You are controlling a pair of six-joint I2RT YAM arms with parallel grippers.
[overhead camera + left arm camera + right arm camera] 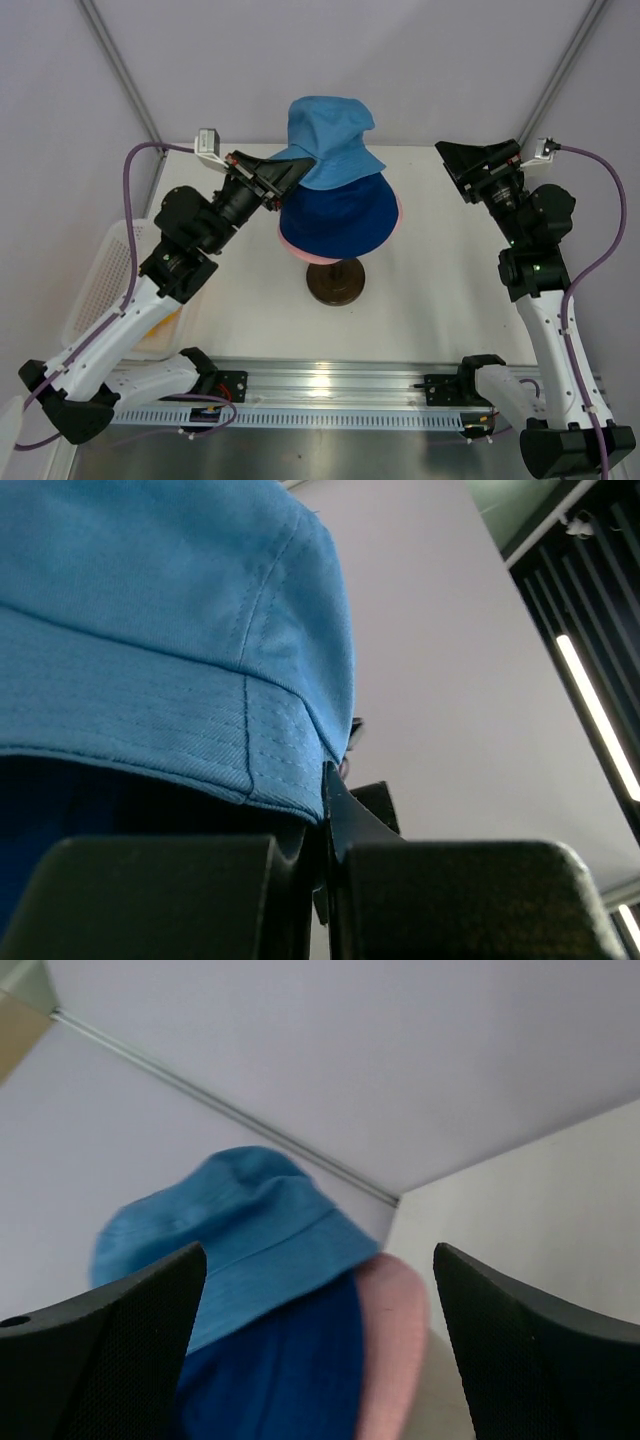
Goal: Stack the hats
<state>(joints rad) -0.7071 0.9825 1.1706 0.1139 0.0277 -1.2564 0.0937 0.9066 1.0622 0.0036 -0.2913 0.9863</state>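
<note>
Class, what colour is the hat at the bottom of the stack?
The bottom hat is pink, clearest in the right wrist view.

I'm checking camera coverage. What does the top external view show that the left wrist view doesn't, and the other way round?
Only the top external view: the pink hat peeking out under the stack, the stand's dark round base, the open right gripper off to the side, and a white basket. Only the left wrist view: brim stitching up close and a ceiling light strip. Both: the light blue hat above the navy hat, its brim pinched by the shut left gripper.
</note>
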